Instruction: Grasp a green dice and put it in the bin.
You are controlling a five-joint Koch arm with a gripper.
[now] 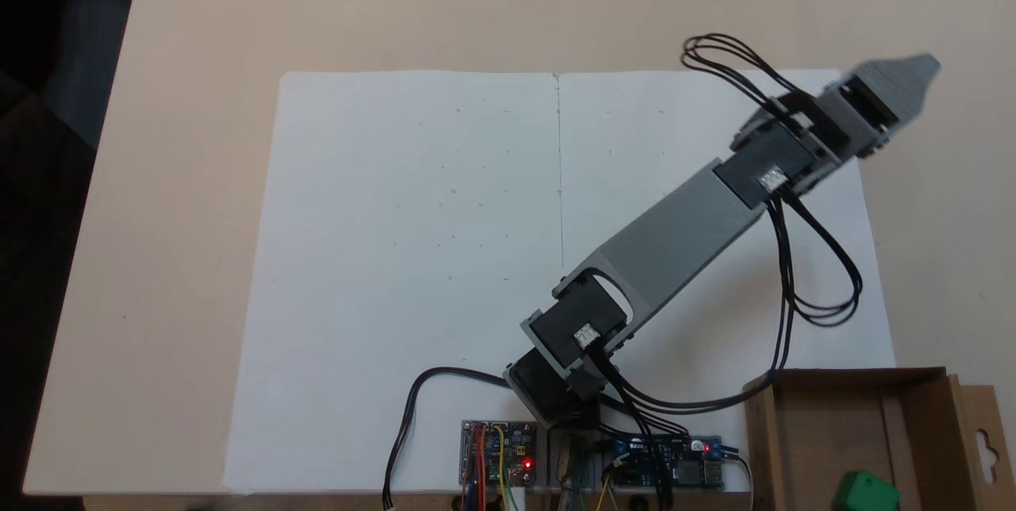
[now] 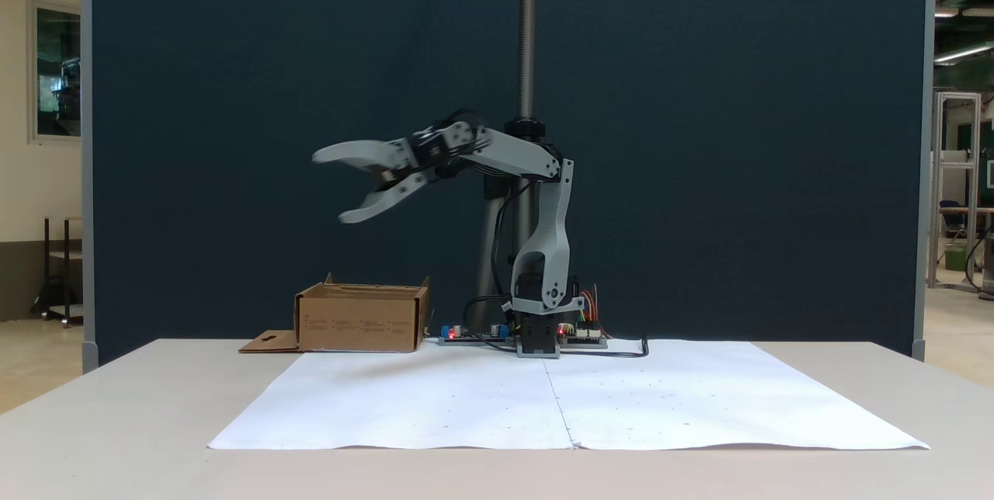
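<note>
The green dice (image 1: pixel 865 493) lies inside the brown cardboard bin (image 1: pixel 802 424), at the bottom right corner of a fixed view; the picture's lower edge cuts it off. The same bin (image 2: pixel 361 320) stands on the table right of the arm's base, and its walls hide the dice in the front view. My gripper (image 2: pixel 330 185) hangs high in the air, its jaws spread wide with nothing between them. From above, the gripper (image 1: pixel 925 71) is blurred, over the right edge of the paper, far from the bin.
A large white paper sheet (image 1: pixel 413 273) covers the middle of the beige table. Circuit boards (image 1: pixel 500 451) with red lights and loose black cables (image 1: pixel 825 289) lie around the arm's base. The bin's flap (image 2: pixel 268 342) lies flat on the table.
</note>
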